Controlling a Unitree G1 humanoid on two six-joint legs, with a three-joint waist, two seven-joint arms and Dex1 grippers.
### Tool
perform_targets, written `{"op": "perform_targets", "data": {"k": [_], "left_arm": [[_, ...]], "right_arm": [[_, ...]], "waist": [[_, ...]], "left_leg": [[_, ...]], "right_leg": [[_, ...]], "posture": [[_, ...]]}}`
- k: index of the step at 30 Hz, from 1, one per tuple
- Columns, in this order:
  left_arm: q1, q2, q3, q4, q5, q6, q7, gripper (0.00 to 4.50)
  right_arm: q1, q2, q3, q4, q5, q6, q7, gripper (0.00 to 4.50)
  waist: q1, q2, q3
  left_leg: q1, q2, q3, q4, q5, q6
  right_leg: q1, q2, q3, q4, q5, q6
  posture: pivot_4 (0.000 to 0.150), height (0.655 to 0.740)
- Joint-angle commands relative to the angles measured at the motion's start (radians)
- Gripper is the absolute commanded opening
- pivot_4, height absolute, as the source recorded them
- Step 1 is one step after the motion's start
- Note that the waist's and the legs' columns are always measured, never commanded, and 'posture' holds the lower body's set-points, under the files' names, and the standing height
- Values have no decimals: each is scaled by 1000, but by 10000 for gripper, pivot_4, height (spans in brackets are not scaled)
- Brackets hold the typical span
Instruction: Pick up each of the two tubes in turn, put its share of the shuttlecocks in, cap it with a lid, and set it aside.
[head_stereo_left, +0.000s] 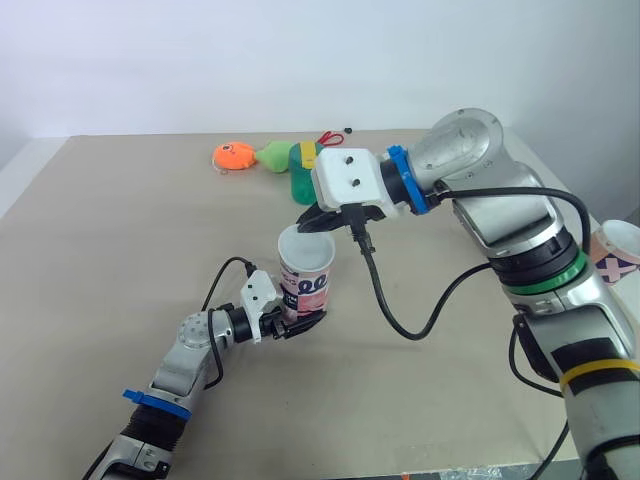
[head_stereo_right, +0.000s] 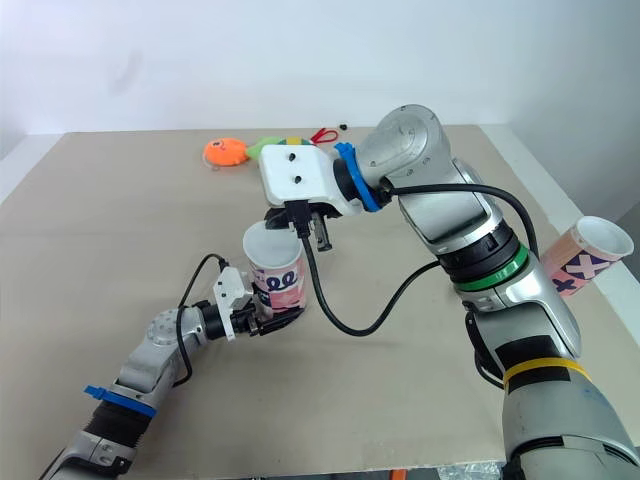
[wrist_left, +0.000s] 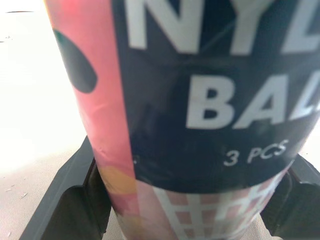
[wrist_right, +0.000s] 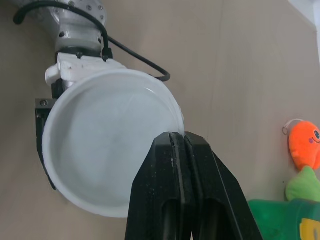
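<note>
Right wrist view: the right gripper (wrist_right: 179, 136) has its fingers pinched together on one point of the rim of the white lid (wrist_right: 102, 150), and the lid lies over the mouth of the tube (head_stereo_left: 306, 285). The tube stands upright near the middle of the table (head_stereo_left: 120, 260), clamped low on its body by the left gripper (head_stereo_left: 300, 322).

You should expect two faults. A single-point pinch may let the lid tilt and seat crooked. Off-centre pressing could lever the tube over, since it is held low.

Contents are hidden by the lid. The second tube (head_stereo_right: 590, 255) lies at the table's right edge, capped.
</note>
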Motion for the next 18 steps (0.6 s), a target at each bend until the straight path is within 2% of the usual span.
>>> {"op": "perform_targets", "data": {"k": [1, 18], "left_arm": [[19, 16, 6, 38, 23, 29, 20, 33713], [12, 17, 8, 47, 26, 27, 23, 33713]], "right_arm": [[-14, 6, -2, -23, -9, -20, 18, 1747], [17, 13, 34, -37, -84, -91, 22, 1747]], "waist": [[0, 0, 0], [0, 0, 0]], "left_leg": [[0, 0, 0, 0, 0, 0], [0, 0, -1, 0, 0, 0]], "right_leg": [[0, 0, 0, 0, 0, 0], [0, 0, 0, 0, -4, 2]], "posture": [[1500, 7400], [1500, 7400]]}}
